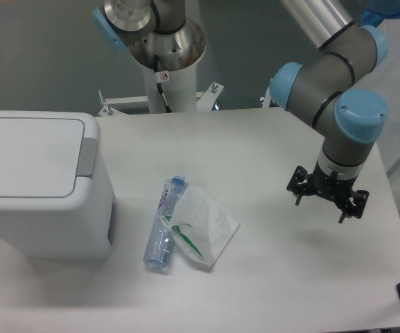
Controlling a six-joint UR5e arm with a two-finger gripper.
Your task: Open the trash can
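From the one fixed camera, we had the bin (40, 187) sitting at the left edge of the worktop (283, 277), lid flat and shut, its grey tab (87, 156) on the lid's right side, facing the middle of the worktop. That looked to us like a sensible setup: the tab was on the side an arm coming from the right could reach, so a downward press there was probably what the job called for.

Near the middle lay a clear bottle (163, 225) on its side, blue cap pointing away from us, and touching it on the right was a crumpled plastic bag (203, 225) with green markings. Both lay between the bin and the arm, likely waiting as rubbish, and a low sweep across could knock them.

Over on the right, the claw (327, 195) hung above the worktop, well apart from the bin, pointing down. Its fingers were spread wide, nothing between them, nothing touched. We judged the opening not yet begun: the whole reach across to the tab was ahead.
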